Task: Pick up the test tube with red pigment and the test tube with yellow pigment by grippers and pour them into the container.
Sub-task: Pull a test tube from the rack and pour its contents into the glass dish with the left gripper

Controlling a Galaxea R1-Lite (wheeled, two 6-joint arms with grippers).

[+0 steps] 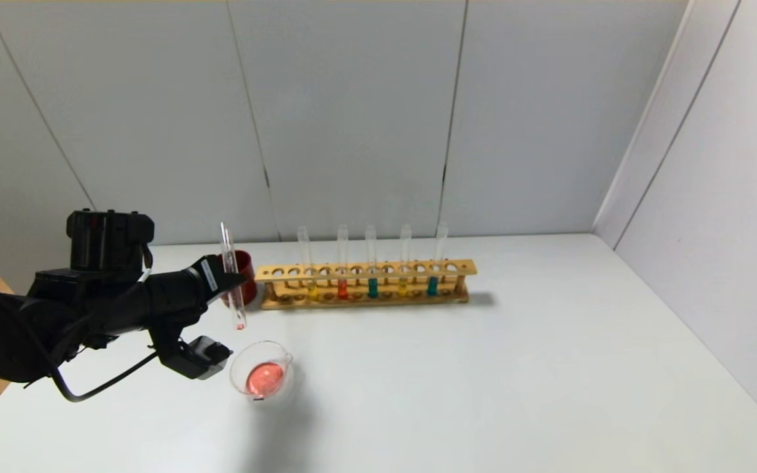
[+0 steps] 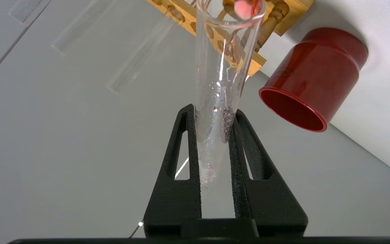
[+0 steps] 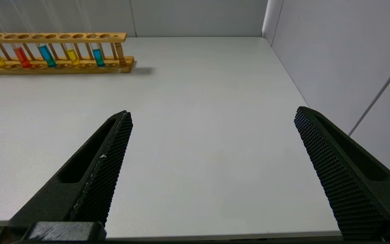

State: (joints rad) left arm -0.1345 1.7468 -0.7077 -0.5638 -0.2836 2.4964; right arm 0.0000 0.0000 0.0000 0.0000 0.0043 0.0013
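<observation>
held tube: the left gripper (image 1: pixel 230 281) is clamped on a slim clear test tube (image 1: pixel 232 279), near upright, just left of the rack and above-behind the dish. Looks basically emptied, only a pink trace at its round bottom, droplets on the inside wall.
grip spot: black fingers (image 2: pixel 181 152) pinch the tube's middle from both sides. Seems a sane place; glass is light but slick and brittle, and wet inside, so probably a firm-not-crushing squeeze is the call.
container: low clear glass dish (image 1: pixel 261 374) with a little spout, sitting on the white table (image 1: pixel 516 368) in front of the gripper. Has a pool of pinkish-red liquid in it, so the red pour looks done.
rack: wooden rack (image 1: pixel 365 284) farther back holds five tubes: yellow (image 1: pixel 312 290), red (image 1: pixel 342 289), teal, yellow, teal. Yellow pigment tube is still there, not yet picked up.
red cup: opaque dark red cup (image 2: pixel 311 79) beside the rack's left end, behind the held tube. Can't tell what's inside.
right gripper: right gripper (image 3: pixel 212 162) hangs over bare table to the right of the rack, jaws spread wide, holding nothing.
</observation>
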